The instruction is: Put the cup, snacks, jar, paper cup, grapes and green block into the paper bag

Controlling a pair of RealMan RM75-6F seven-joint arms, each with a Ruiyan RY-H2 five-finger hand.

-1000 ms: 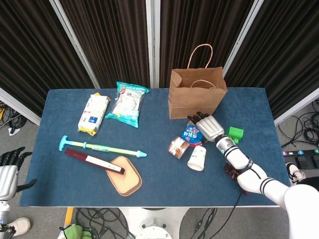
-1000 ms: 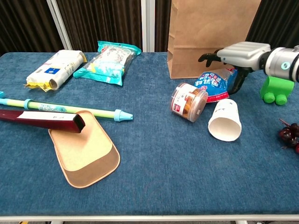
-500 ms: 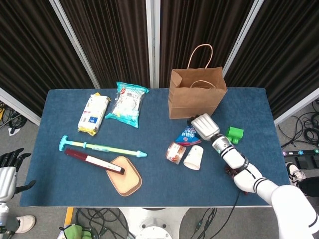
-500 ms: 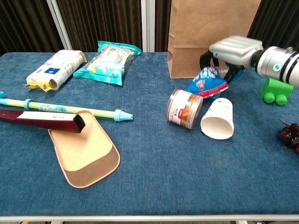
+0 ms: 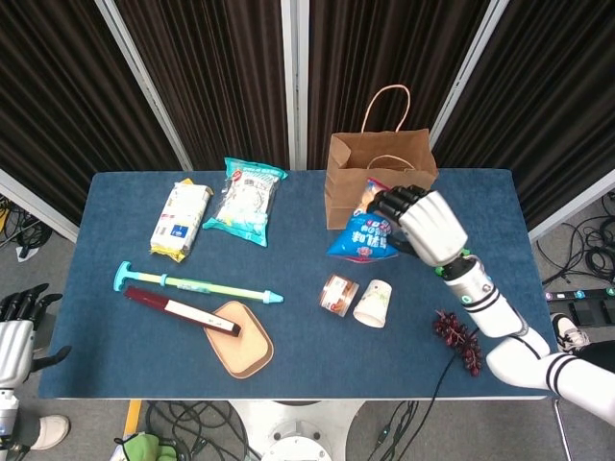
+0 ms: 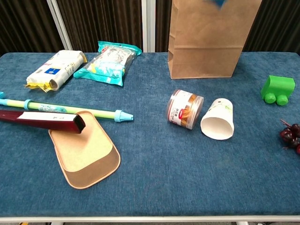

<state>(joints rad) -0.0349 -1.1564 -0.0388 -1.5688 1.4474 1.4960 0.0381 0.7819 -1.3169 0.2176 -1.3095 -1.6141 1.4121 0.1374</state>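
In the head view my right hand grips a blue snack bag, lifted off the table just in front of the brown paper bag. The chest view shows only a blue tip of the snack bag at the top edge, above the paper bag. A jar and a paper cup lie on their sides next to each other. The green block and the grapes sit to the right. My left hand hangs off the table's left corner, fingers apart, empty.
Two snack packs lie at the back left of the blue table. A long teal tube, a dark red box and a tan pad lie at the front left.
My right hand closed on the blue snack bag and lifted it up toward the paper bag. The jar and paper cup were nudged a little to the left.
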